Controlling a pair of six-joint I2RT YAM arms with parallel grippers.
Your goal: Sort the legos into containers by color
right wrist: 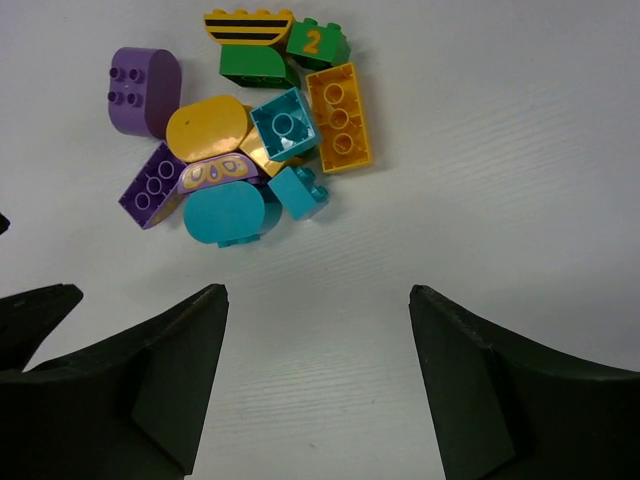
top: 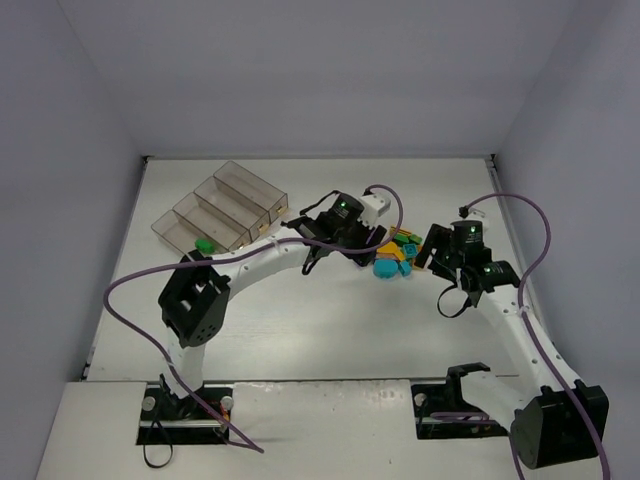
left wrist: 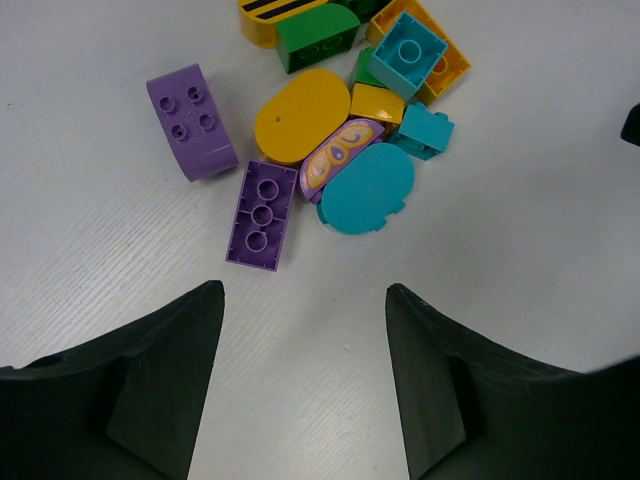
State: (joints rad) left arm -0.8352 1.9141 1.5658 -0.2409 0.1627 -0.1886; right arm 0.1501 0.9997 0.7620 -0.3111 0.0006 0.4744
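Toward the right of the table's [top: 300,330] middle, the legos [top: 395,256] lie in one tight heap, with both arms reaching in on it from opposite sides. The left gripper [left wrist: 305,290] hovers just short of the heap with its jaws spread and nothing between them. In its wrist view the nearest piece is a long purple brick [left wrist: 262,215], lying just ahead of the left finger [left wrist: 150,390]. A rounded cyan brick [left wrist: 367,188] lies beside it to the right, and a half-round purple piece with a printed butterfly [left wrist: 340,158] leans between the two. Farther off are a rounded purple brick [left wrist: 192,120], set slightly apart at the heap's left, and a rounded yellow brick [left wrist: 300,115]. A small cyan brick [left wrist: 425,128] lies there too, and a square cyan brick [left wrist: 408,50] rests beside a long orange brick [left wrist: 450,62].

The right gripper [right wrist: 317,292] also stands open and empty, its fingers wide over bare table, with the heap ahead and somewhat to the left of its gap. At the far side of the heap in that view sit a green brick bearing a numeral 2 [right wrist: 318,42] and a yellow piece with black stripes [right wrist: 248,25].

The containers [top: 225,205], four clear bins joined side by side, stand near the table's far left corner, well apart from the heap and from both grippers. One green brick [top: 204,243] shows at their near end; I cannot tell whether it lies inside a bin or just against it.
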